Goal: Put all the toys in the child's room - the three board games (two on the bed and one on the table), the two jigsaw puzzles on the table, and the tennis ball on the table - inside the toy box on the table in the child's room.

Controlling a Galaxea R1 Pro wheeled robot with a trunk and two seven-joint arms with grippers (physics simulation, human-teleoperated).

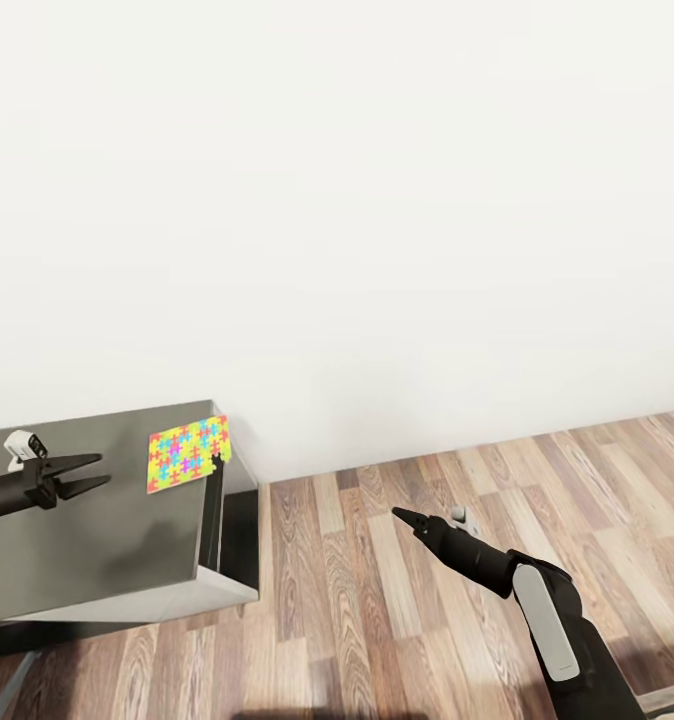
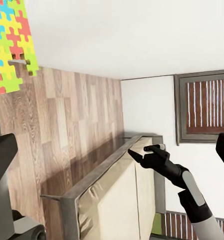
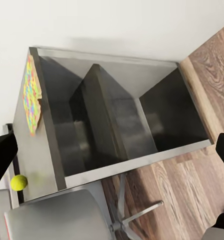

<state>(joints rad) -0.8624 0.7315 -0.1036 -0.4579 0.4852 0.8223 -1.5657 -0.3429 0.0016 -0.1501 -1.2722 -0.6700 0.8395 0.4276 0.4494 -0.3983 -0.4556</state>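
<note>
the left gripper hovers over the grey table, jaws parted and gripping nothing. the jigsaw puzzle lies flat at the table's far right corner, at about two o'clock from those jaws and near them, its long axis running across the table's width. the tennis ball sits on the table top in the right wrist view. the right gripper hangs over the wooden floor, well apart from the table; its jaws are parted wide and empty. the left arm is clearly nearer.
</note>
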